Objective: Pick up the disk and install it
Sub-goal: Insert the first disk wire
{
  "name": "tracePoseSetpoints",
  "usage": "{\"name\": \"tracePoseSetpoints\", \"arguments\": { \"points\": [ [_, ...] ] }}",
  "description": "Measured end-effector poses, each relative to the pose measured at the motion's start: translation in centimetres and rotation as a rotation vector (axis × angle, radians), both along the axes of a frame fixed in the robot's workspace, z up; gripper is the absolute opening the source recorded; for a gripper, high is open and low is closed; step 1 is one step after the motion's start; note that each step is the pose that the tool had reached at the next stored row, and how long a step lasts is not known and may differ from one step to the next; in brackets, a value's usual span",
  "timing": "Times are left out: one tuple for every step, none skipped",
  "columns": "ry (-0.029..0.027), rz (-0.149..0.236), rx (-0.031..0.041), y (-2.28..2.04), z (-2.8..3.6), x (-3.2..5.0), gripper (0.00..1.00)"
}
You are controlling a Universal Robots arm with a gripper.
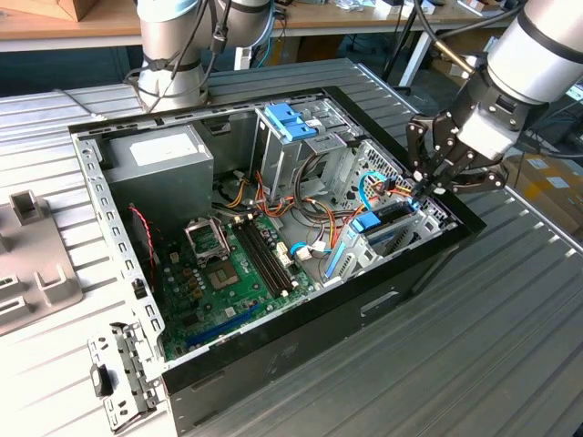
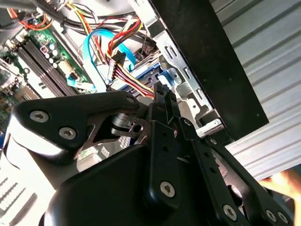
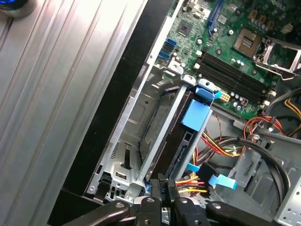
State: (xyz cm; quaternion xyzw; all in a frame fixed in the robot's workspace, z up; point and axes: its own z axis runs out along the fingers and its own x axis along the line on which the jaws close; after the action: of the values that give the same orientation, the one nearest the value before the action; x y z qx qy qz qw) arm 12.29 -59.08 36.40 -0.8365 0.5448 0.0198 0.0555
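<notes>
The disk (image 1: 390,221) stands on edge in the metal drive bay at the front corner of the open computer case, on the exterior view's right. Its dark body sits in a light-blue carrier with a brighter blue tab (image 3: 195,115). My gripper (image 1: 429,188) is down at the disk's far end, by the bundle of coloured power wires. In the first wrist view my gripper (image 3: 163,189) has its fingers drawn together, the tips right at the end of the disk (image 3: 184,141). In the second wrist view the gripper (image 2: 157,96) is shut, with the blue carrier (image 2: 149,75) just beyond the tips.
Blue data cables (image 2: 94,52) and red, yellow and black wires (image 3: 225,143) crowd the bay's end. The black case wall (image 1: 428,264) runs close beside the gripper. The motherboard (image 1: 232,273), a tall cage with a blue latch (image 1: 290,123) and the power supply (image 1: 159,155) lie inside the case.
</notes>
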Motion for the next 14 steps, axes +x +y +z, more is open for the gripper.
{"name": "tracePoseSetpoints", "arguments": {
  "points": [
    [0.0000, -0.010, 0.0000, 0.00, -0.02, 0.00, 0.17],
    [0.0000, -0.020, 0.0000, 0.00, -0.04, 0.00, 0.17],
    [0.0000, -0.033, -0.0001, 0.00, -0.07, 0.00, 0.17],
    [0.0000, -0.042, -0.0001, 0.00, -0.09, 0.00, 0.17],
    [0.0000, -0.054, -0.0001, 0.00, -0.12, 0.00, 0.17],
    [0.0000, -0.064, -0.0002, 0.00, -0.14, 0.00, 0.17],
    [0.0000, -0.085, -0.0001, 0.00, -0.19, 0.00, 0.17],
    [0.0000, -0.103, -0.0001, 0.00, -0.23, 0.00, 0.17],
    [0.0000, -0.115, -0.0001, 0.00, -0.26, 0.00, 0.17],
    [0.0000, -0.124, 0.0000, 0.00, -0.28, 0.00, 0.17],
    [0.0000, -0.138, -0.0001, 0.00, -0.31, 0.00, 0.17],
    [0.0000, -0.161, -0.0001, 0.00, -0.36, 0.00, 0.17],
    [0.0000, -0.174, -0.0001, 0.00, -0.39, 0.00, 0.17],
    [0.0000, -0.184, 0.0000, 0.00, -0.41, 0.00, 0.17]
  ]
}}
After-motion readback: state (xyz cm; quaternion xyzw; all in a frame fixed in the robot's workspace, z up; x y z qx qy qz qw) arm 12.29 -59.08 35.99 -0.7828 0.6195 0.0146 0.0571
